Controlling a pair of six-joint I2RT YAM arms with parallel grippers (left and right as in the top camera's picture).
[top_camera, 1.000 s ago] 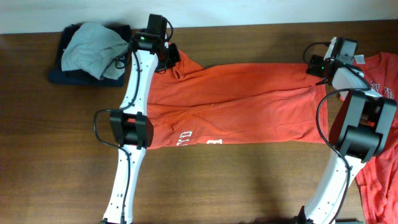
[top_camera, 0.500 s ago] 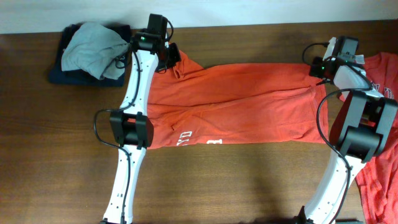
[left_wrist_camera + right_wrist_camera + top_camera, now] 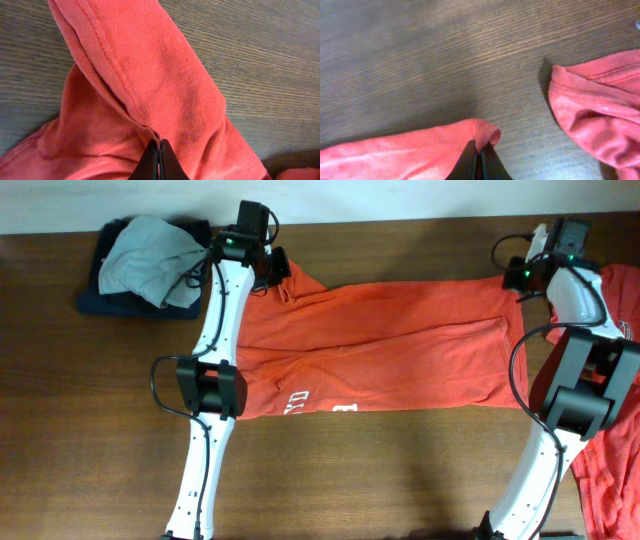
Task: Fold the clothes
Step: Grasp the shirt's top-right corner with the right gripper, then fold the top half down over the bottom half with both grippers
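Observation:
An orange-red T-shirt lies spread sideways across the middle of the table, white print along its near edge. My left gripper is at the shirt's far left corner, shut on a fold of its hem. At the far right corner my right gripper is shut on the rolled cloth edge. A second orange-red shirt lies at the table's right edge, and its hem shows beside the right gripper.
A pile of grey and dark navy clothes sits at the back left. The wooden table runs to a light wall at the back. Both arm bases stand near the front edge.
My right gripper has shut on the shirt's far right corner and shifted slightly back and up. The left gripper has kept its grip in place.

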